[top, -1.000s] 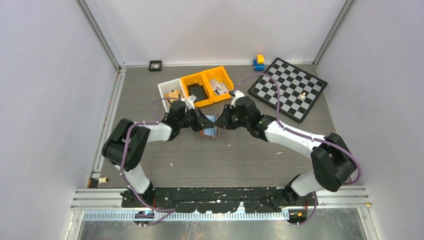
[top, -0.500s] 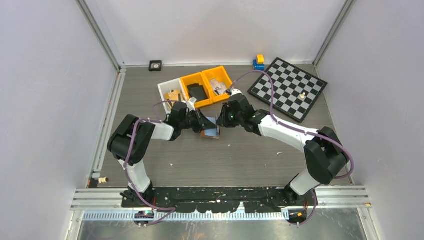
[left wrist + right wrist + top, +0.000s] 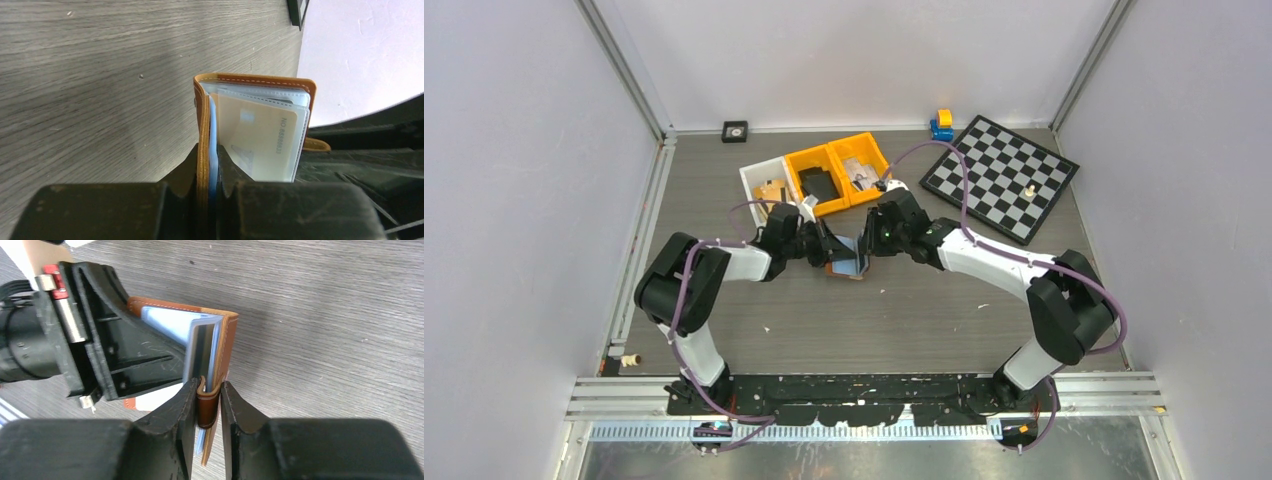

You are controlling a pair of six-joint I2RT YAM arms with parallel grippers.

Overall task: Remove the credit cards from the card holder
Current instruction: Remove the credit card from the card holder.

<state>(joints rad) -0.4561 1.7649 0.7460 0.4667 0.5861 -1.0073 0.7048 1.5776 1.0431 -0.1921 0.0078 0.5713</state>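
Left tool (image 3: 207, 161) is clamped on the tan left cover of the card holder (image 3: 202, 112), together with a pale blue sleeve. The holder stands open at the centre of the top view. Just right of that cover, a beige credit card (image 3: 260, 137) with dark print sits inside a clear sleeve. Right tool (image 3: 208, 396) is slightly open around the closure strap (image 3: 208, 409), with one finger on each side. In the right wrist view, the left tool's black body blocks the left half of the holder.

Surroundings on the bench (image 3: 724, 300), upper frame, left to right:
- black square item (image 3: 735, 131)
- white bin (image 3: 752, 178) holding tan wooden pieces
- two orange bins (image 3: 796, 160)
- blue-and-yellow toy (image 3: 941, 124)
- chessboard (image 3: 1002, 175)
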